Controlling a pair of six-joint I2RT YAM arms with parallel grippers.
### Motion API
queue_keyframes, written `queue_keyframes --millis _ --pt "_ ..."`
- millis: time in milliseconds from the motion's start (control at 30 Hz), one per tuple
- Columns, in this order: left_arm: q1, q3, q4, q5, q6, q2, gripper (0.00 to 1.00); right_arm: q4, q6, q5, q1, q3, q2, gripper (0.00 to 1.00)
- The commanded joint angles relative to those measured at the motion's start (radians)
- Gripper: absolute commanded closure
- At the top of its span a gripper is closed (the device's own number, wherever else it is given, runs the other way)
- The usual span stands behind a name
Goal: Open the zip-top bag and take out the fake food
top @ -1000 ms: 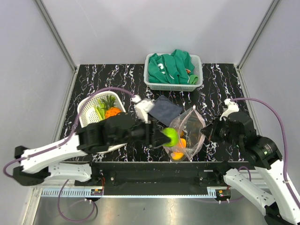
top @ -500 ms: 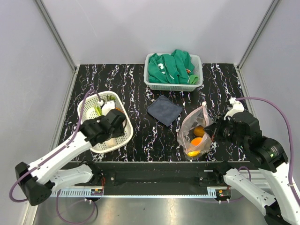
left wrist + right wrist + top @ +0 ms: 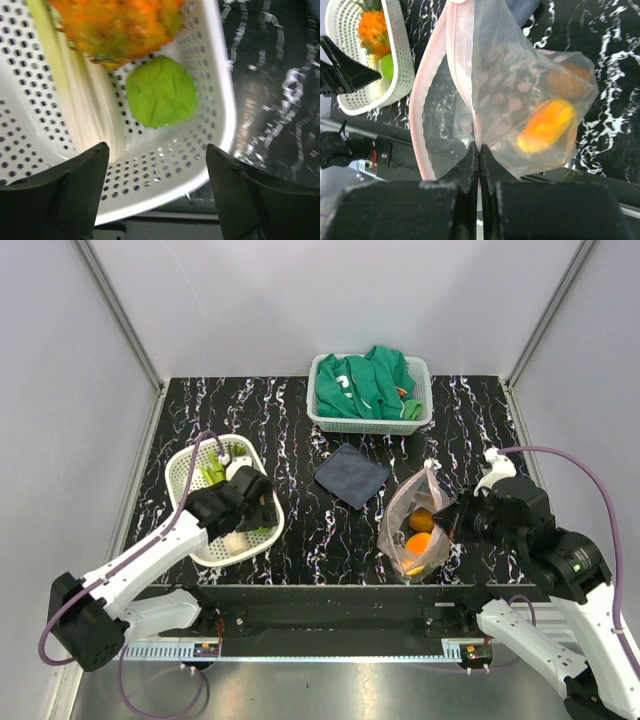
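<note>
Item 1: zip-top bag (image 3: 415, 530), right half of tabletop (image 3: 300, 400), long axis near-to-far, pinched by closed right claw (image 3: 479, 149); 3 orange and yellow pieces (image 3: 547, 125) inside.
Item 2: left claw (image 3: 155, 152), spread wide, empty, over white basket (image 3: 222, 100); bag well to its right.

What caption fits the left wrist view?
Open left end effector over white basket holding green round piece, pineapple and leek.

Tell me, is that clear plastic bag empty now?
Not empty. Orange pieces show through the zip-top bag, which the right hand pinches by its plastic.
</note>
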Motion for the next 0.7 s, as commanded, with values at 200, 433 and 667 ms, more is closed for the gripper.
queue_keyframes --millis 200,433,667 --pt "-0.146 0.086 0.473 0.493 -0.028 -0.224 0.55 0.145 0.034 -0.216 0.005 -0.009 0.054 1.0" --pt "-0.516 0.365 0.56 0.331 0.027 0.026 0.71 0.229 0.106 -0.327 0.005 -0.024 0.071 1.0" --pt "-0.576 0.519 0.558 0.279 -0.022 0.225 0.85 0.286 0.163 -0.367 0.005 -0.053 0.063 1.0"
